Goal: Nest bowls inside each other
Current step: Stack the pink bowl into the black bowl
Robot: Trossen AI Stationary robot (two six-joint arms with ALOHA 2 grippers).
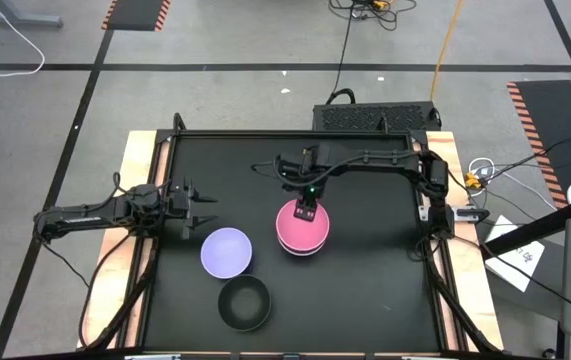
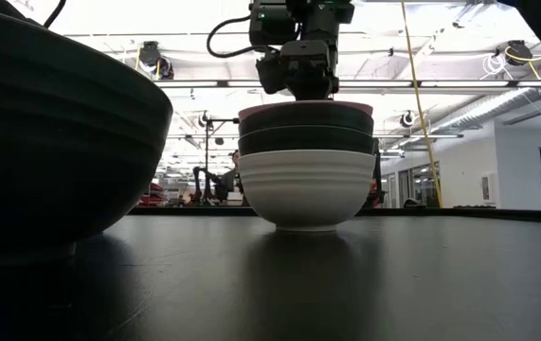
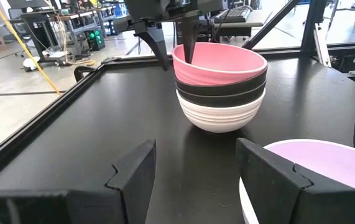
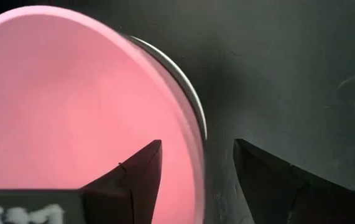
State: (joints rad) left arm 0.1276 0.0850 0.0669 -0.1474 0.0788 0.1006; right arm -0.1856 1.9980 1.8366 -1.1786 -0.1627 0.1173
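The high camera hangs far above and looks straight down on the whole black table (image 1: 365, 290) and both arms. The low camera sits at table height, very near a black bowl (image 2: 52, 133), and looks level across to the stack of bowls (image 2: 306, 166) and the room behind. The left wrist camera looks forward past the left gripper (image 3: 193, 171) at that same stack (image 3: 221, 87), a little way off. The right wrist camera looks straight down, very close, on the pink bowl (image 4: 71, 99) under the right gripper (image 4: 196, 162). All four views share the stack.
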